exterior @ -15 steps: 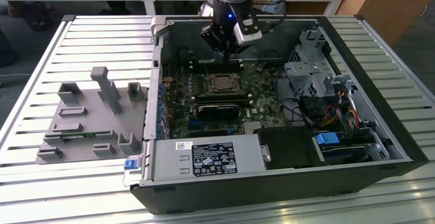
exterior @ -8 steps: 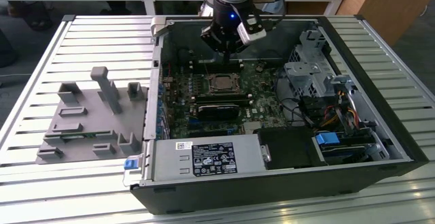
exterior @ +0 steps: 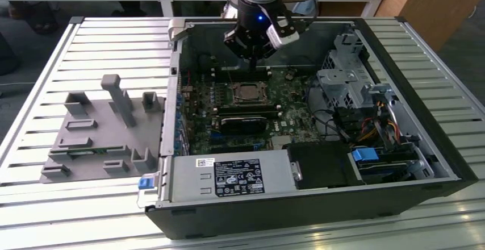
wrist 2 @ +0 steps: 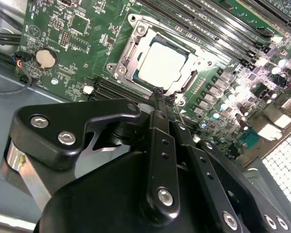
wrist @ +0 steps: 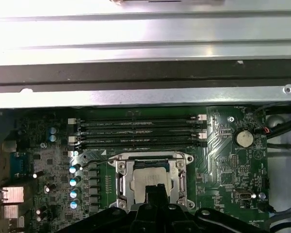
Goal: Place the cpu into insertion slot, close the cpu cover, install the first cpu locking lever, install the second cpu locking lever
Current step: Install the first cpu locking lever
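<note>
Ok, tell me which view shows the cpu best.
The second wrist view: the cpu is close and unblocked. The first wrist view has the gripper covering its edge; the exterior view sees it from afar.

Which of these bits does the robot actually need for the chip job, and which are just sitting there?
Part of the job: the cpu, the cpu cover framing it, the gripper, shut, above them.
Just lying about: the grey fixture block, the coin battery, the power supply box.
</note>
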Controlling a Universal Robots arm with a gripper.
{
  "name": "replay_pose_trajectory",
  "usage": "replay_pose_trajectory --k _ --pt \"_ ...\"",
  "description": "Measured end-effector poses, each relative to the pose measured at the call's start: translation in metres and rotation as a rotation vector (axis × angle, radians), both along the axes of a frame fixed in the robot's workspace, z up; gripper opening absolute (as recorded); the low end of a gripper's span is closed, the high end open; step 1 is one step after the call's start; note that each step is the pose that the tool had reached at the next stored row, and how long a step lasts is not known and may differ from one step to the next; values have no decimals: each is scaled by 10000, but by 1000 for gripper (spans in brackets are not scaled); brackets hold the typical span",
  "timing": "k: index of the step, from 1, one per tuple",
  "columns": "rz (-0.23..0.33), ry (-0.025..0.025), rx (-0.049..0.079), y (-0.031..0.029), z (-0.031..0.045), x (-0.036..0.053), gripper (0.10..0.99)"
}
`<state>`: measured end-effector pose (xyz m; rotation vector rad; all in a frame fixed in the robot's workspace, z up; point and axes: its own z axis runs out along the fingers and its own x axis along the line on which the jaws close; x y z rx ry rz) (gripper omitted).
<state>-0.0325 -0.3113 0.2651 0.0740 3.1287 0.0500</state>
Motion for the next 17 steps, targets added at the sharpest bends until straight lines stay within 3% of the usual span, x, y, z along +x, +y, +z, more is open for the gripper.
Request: replay_pose_trajectory --k 13,17 --pt "159 1 1 0 0 -12 106" --pt "185 0 1 -1 0 -59 106"
